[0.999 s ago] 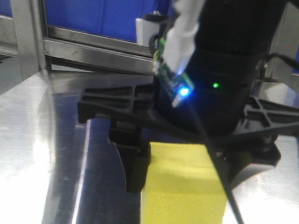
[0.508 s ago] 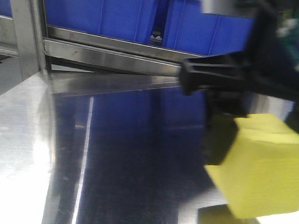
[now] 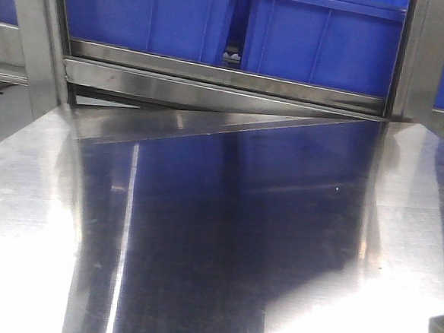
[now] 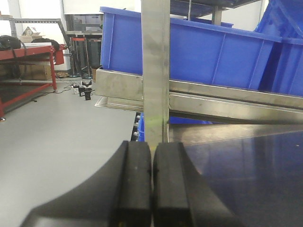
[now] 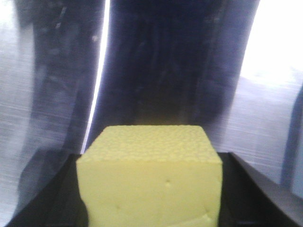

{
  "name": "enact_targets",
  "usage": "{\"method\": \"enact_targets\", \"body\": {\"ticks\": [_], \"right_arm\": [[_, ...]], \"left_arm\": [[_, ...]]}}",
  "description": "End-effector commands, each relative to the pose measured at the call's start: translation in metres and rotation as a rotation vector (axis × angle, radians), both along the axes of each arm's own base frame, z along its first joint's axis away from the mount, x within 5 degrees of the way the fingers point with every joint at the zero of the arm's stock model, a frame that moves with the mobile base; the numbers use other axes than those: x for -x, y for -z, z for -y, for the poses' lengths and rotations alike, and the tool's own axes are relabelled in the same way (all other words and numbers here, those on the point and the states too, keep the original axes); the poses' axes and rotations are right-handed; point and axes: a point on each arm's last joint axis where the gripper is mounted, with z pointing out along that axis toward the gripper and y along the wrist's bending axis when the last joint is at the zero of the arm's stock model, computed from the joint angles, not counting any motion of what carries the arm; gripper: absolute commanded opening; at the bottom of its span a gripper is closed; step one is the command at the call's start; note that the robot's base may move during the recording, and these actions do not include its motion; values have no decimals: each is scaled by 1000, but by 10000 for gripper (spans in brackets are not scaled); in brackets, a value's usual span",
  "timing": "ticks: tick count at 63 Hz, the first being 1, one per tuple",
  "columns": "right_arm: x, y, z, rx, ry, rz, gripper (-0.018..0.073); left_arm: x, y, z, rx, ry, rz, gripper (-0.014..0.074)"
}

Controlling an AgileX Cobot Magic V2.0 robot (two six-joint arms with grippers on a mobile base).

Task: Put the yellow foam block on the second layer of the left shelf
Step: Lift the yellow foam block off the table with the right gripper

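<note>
Steel table fills front view, with blue bins on shelf rails behind. Sliver of yellow block shown there at bottom right edge.

Left wrist view only: shelf post dead ahead; left gripper pressed shut, pads touching, nothing between.

Right wrist view only: right gripper clamped on yellow foam block, dark fingers on both flanks, apparently lifted over table.

Pickup judged done. Carry to left shelf's second layer and release not yet done.

Front cam: glare patches on steel tabletop, dark reflection mid. My right wrist cam soft; yellow foam block evenly lit, top-right corner blown out.
</note>
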Motion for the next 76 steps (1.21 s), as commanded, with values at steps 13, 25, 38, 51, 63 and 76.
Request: {"method": "enact_targets", "body": {"ticks": [13, 25, 38, 51, 63, 76], "right_arm": [[19, -14, 21, -63, 71, 383, 450], [36, -18, 28, -108, 101, 634, 450], [54, -27, 31, -73, 59, 855, 450], [70, -34, 34, -26, 25, 1042, 450], [79, -33, 36, -34, 29, 1091, 450], [80, -33, 36, -35, 30, 1100, 450]], "left_arm": [[1, 0, 0, 9, -1, 76, 124], [1, 0, 0, 9, -1, 76, 124], [1, 0, 0, 9, -1, 76, 124], [1, 0, 0, 9, -1, 76, 124], [1, 0, 0, 9, -1, 76, 124], [1, 0, 0, 9, -1, 76, 124]]}}
